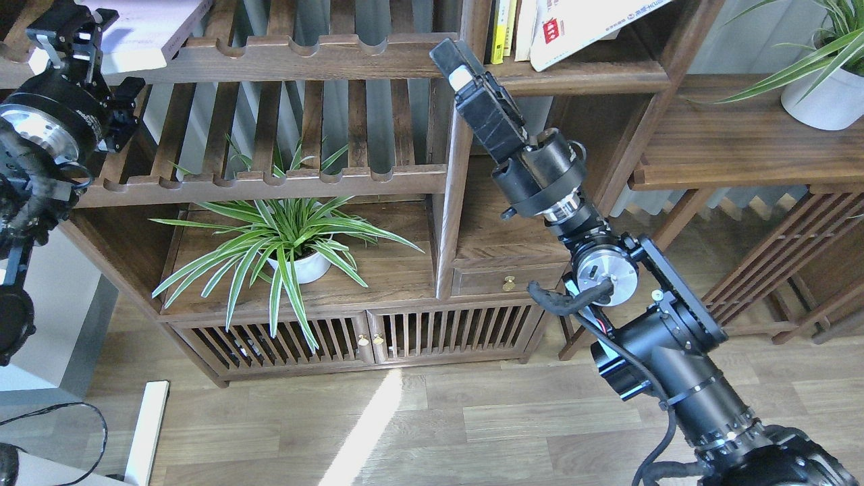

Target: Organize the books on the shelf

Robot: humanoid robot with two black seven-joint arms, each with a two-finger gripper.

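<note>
Our left tool (67, 34) sits at the 10 o'clock corner, fingers parted, gripping nothing. The pale lilac-white book (145, 30) lies flat on the upper slatted rack (283, 57), just beside that tool at its 3 o'clock; contact we cannot tell.

Our right tool (453, 62) points up toward 11 o'clock, against the upright post (455, 175); fingers are open, seen edge-on, nothing seen between them. The large white book (587, 27) leans on the shelf (587, 74), at 2 o'clock from this tool, apart from it. Thin yellow books (503, 27) stand between. A potted plant (290, 250) sits low at 7 o'clock.
</note>
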